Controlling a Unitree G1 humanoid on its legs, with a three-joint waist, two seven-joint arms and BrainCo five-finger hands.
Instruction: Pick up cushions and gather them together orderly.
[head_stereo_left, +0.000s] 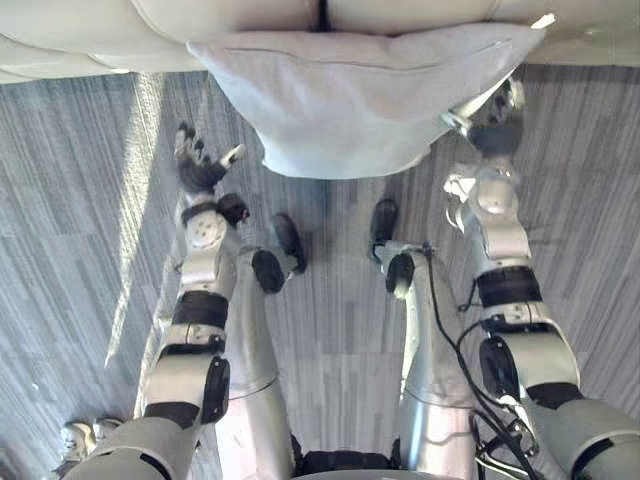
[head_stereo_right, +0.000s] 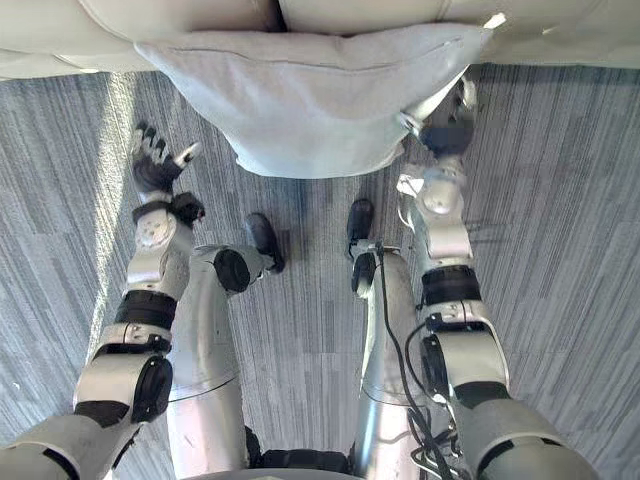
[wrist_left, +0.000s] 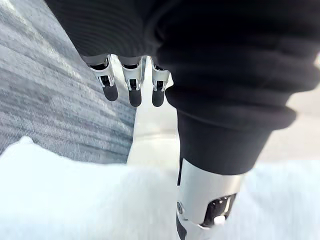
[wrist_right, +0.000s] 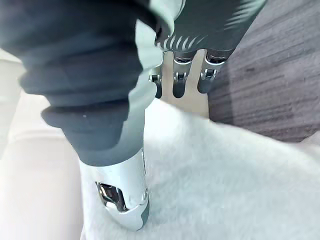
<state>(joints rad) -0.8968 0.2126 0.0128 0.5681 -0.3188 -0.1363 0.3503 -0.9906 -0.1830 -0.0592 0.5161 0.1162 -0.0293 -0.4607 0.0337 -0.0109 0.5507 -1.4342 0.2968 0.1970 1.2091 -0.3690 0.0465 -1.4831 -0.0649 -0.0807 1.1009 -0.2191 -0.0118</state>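
Item 1. Cushion (head_stereo_left: 350, 100): pale, soft-napped, roughly rectangular. Its upper edge lies against the front of the sofa and its lower edge hangs over the floor. One upper corner points up on the robot's right side.

Item 2. Sofa (head_stereo_left: 230, 20): cream, padded, directly behind and above the cushion. A dark seam between two of its sections sits just over the cushion's upper edge.

Item 3. Floor (head_stereo_left: 80, 200): grey, finely striped covering, below and to both sides of the cushion.

Item 4. Right hand (head_stereo_left: 493, 125): set against the cushion's right edge, below the raised corner. In the right wrist view the fingers (wrist_right: 180, 85) reach out straight, side by side, past the cushion's edge. The thumb (wrist_right: 125, 195) lies extended over the fluffy cover. No curl around the fabric is visible. Whether the fingers bear on the far face of the cushion cannot be told.

Item 5. Left hand (head_stereo_left: 198, 170): to the left of the cushion, near its lower left corner and apart from it, held over the floor. The fingers (wrist_left: 134, 90) are straight and slightly spread, holding nothing, and the thumb (wrist_left: 205, 200) stands out toward the cushion. In the left wrist view the cushion's white surface shows past the thumb.
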